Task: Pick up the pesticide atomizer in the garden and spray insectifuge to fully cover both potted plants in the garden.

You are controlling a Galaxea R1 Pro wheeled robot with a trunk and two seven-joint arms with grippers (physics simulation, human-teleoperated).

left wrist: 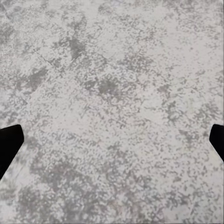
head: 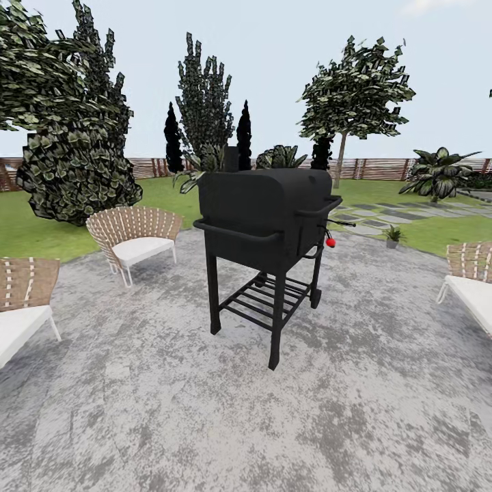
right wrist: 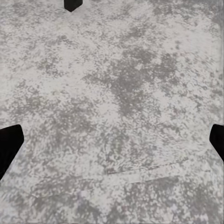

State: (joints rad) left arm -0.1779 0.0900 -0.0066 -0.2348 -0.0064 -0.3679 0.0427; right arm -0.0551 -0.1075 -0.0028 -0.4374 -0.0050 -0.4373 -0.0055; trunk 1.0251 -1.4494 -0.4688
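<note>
Looking across the patio, one potted plant is sitting at 2 o'clock past the grill, both grippers' fingers are hanging wide and empty, and I'm guessing the sprayer's light, so grab mid-body.

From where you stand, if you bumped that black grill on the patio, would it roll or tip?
The black grill would probably pivot rather than roll freely: small wheels show on one leg pair, plain feet on the other. It looks top-heavy, a bulky box on thin tall legs, so a high shove might tip it. The patio looks flat, which helps steady it.
</note>
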